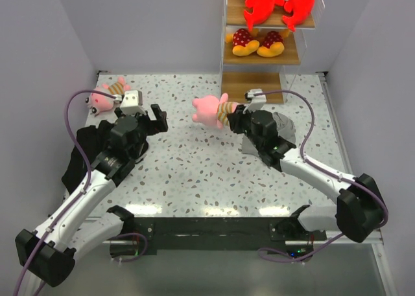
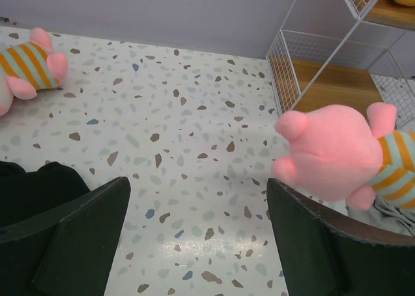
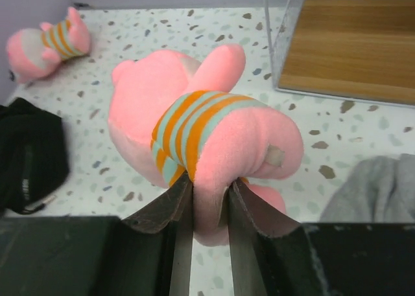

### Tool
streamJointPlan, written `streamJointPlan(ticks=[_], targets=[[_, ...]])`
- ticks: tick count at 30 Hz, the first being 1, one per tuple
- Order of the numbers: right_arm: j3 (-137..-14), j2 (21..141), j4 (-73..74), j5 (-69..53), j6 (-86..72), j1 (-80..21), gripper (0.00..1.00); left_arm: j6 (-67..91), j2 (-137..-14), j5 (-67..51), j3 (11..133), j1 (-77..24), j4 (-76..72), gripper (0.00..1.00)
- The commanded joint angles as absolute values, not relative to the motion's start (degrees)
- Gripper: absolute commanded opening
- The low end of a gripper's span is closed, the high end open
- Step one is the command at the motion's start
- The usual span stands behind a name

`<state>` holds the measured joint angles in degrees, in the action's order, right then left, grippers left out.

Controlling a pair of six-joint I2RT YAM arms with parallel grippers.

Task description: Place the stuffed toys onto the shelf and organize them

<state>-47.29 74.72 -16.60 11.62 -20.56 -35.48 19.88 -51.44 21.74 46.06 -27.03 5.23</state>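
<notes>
Speckled bench (image 1: 194, 179): shelf (image 1: 295, 56) holds two red-and-white toys (image 1: 279, 1) on top, two yellow toys (image 1: 258, 43) mid-level; bottom board (image 1: 249, 83) bare. Right hand (image 3: 209, 189) pinches one pink toy (image 1: 211, 109) near shelf. Left hand (image 2: 198, 199) wide, empty; second pink toy (image 1: 107, 95) lies far left on bench.

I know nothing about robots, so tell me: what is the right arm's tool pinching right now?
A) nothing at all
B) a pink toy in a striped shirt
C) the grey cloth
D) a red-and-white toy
B: the right wrist view shows the right tool closed on the pink toy, squeezing its plush body between both fingers.
</notes>
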Motion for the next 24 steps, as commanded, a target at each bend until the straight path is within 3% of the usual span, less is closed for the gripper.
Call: streamJointPlan(ticks=[1, 8, 11, 16, 20, 24], targets=[[-50.2, 73.5, -7.9, 33.8, -0.4, -44.5, 0.27, 18.6, -50.5, 23.6, 47.7, -27.1, 3.5, 0.91], [-50.8, 85.4, -16.2, 54.7, 29.7, -60.1, 0.28, 18.5, -50.8, 23.9, 47.9, -27.1, 3.7, 0.91], [-53.4, 91.5, -17.9, 61.9, 33.4, -65.4, 0.27, 18.5, -50.7, 24.1, 47.9, -27.1, 3.8, 0.91], [-58.7, 94.4, 1.4, 45.9, 22.3, -71.1, 0.39, 18.5, -50.7, 24.5, 47.8, -27.1, 3.9, 0.91], [-60.2, 95.1, 10.4, 36.3, 17.0, -72.7, 0.57, 18.5, -50.4, 25.0, 47.8, -27.1, 4.0, 0.91], [-60.5, 95.8, 19.2, 31.4, 12.6, -73.0, 0.62, 18.5, -50.2, 25.1, 47.8, -27.1, 4.0, 0.91]])
